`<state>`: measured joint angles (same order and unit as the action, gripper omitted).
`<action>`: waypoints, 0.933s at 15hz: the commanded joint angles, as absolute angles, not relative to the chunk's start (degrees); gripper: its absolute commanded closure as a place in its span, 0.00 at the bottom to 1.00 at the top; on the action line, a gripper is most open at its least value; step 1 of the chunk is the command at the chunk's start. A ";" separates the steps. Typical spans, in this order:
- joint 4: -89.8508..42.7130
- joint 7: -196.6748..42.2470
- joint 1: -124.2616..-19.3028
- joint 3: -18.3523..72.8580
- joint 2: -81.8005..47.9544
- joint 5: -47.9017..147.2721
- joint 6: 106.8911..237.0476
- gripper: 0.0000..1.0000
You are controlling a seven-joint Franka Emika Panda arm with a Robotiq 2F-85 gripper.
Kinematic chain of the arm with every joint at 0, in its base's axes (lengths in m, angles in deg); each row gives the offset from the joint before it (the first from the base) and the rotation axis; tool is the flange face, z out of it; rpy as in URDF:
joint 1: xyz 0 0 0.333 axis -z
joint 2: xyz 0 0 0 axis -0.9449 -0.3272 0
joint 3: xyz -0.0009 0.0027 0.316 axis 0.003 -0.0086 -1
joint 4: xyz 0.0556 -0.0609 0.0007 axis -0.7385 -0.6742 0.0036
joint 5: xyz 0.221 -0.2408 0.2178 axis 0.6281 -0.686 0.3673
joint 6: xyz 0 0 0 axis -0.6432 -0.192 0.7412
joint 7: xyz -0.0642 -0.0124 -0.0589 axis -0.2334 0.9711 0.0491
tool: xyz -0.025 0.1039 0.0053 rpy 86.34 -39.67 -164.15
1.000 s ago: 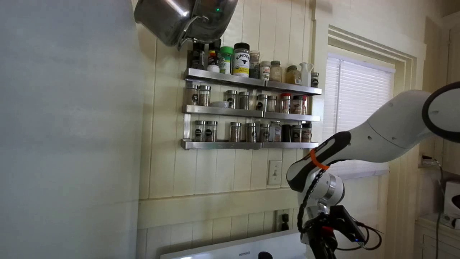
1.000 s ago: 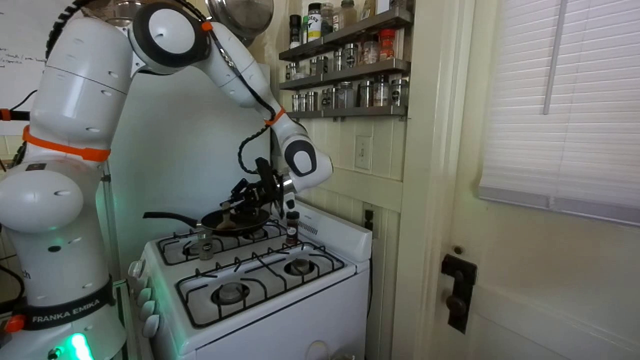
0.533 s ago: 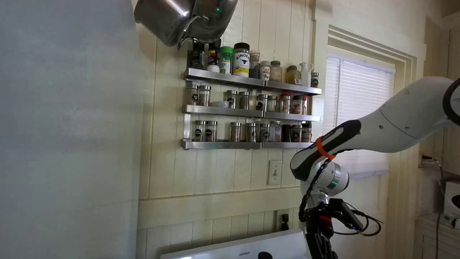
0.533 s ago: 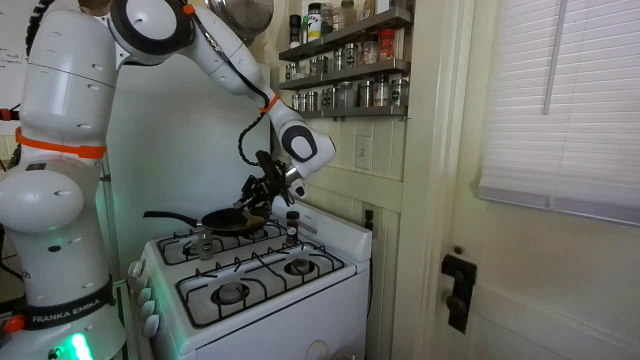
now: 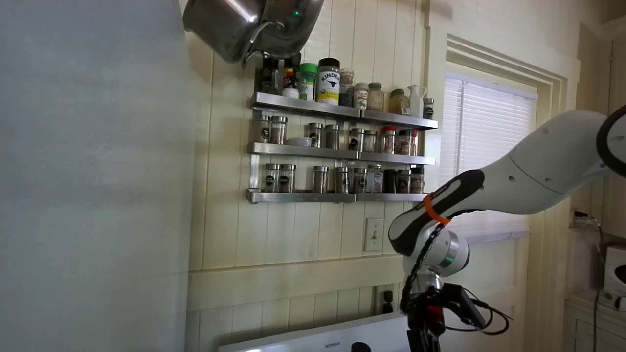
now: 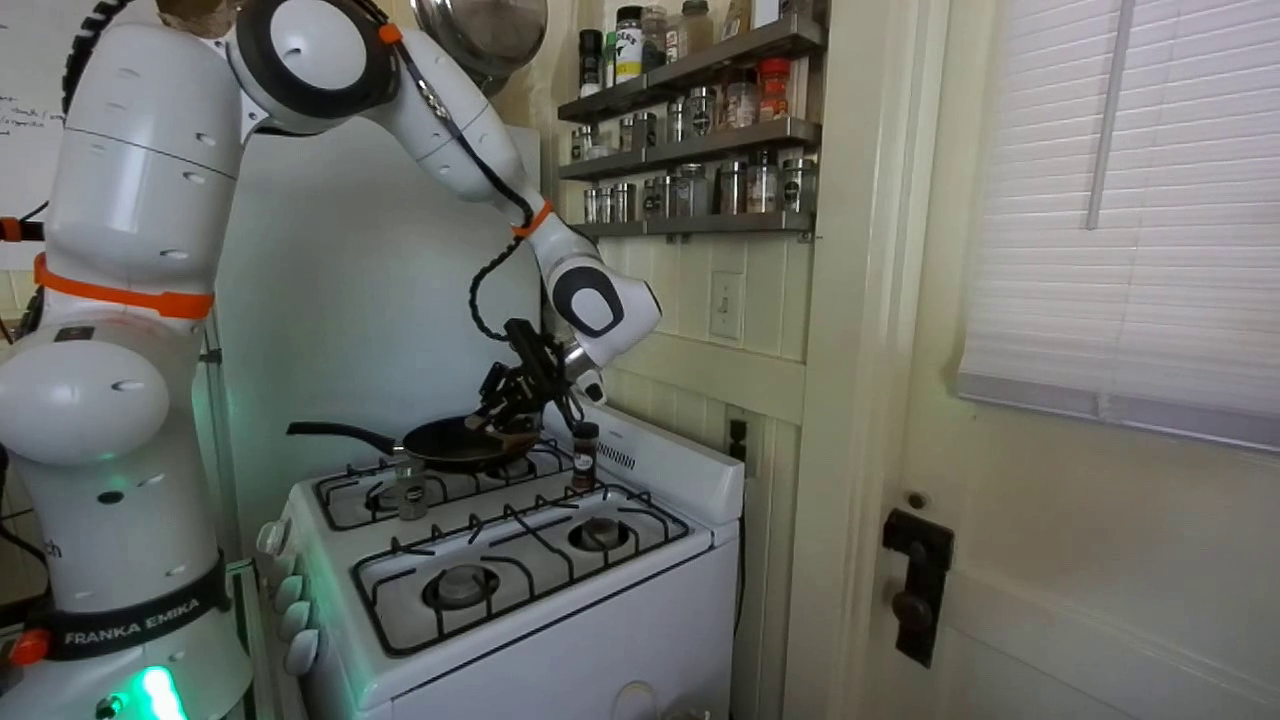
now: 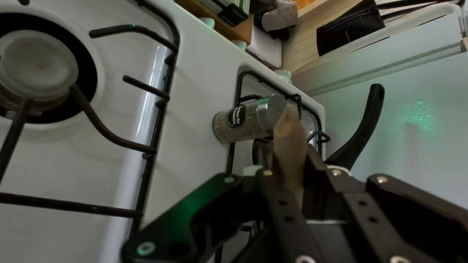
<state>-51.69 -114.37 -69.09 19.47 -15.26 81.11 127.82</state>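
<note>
I have the hand [image 7: 291,160] pinching a wooden utensil [image 7: 289,133], gripped snugly from both sides; on my wrist view one end of the wood pokes out past the grip. In an exterior view its broad end [image 6: 515,439] shows low at the pan [image 6: 437,442], though I can't tell whether it touches. The pan sits toward the back corner of the table [image 7: 197,80] beside the pale panel [image 6: 380,270], on one of two black grates [image 7: 65,205], and its handle [image 7: 362,131] reaches out toward the front edge.

Close to the pan but nearer that front edge, where the knobs [image 6: 301,652] are, a glass jar [image 7: 243,122] stands upright with dried herbs inside, a steel lid and a round black label ending in "Provence". By the back edge, between the grates, I see a dark bottle [image 6: 585,457] upright under a black cap. Two burners [image 6: 465,586] show under the grate along the edge away from the panel.

Both exterior views give me steel shelves [image 5: 303,197] of spice jars [image 5: 320,179] on the wall [image 5: 225,220] above the back edge.
</note>
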 commanded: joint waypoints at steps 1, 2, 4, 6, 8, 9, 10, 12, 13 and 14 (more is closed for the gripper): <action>-51.26 -117.70 -69.44 18.22 -18.76 83.81 130.00 0.95; -50.93 -118.74 -69.45 17.83 -19.50 84.57 129.49 0.95; -50.07 -120.89 -69.62 16.88 -21.18 85.53 128.67 0.95; -49.14 -123.46 -69.86 15.77 -22.59 86.02 127.83 0.95; -48.30 -125.69 -70.13 14.73 -23.63 86.21 126.71 0.95; -47.54 -127.19 -70.26 14.12 -24.40 86.16 126.01 0.95; -46.90 -128.20 -70.44 13.59 -24.92 85.89 124.87 0.95; -45.78 -129.67 -70.66 12.84 -25.79 85.56 122.25 0.95; -45.52 -129.45 -70.65 12.76 -25.99 85.47 120.12 0.95; -45.39 -128.90 -70.63 12.81 -26.06 85.43 117.88 0.95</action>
<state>-47.41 -128.09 -70.63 12.87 -24.57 85.16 123.75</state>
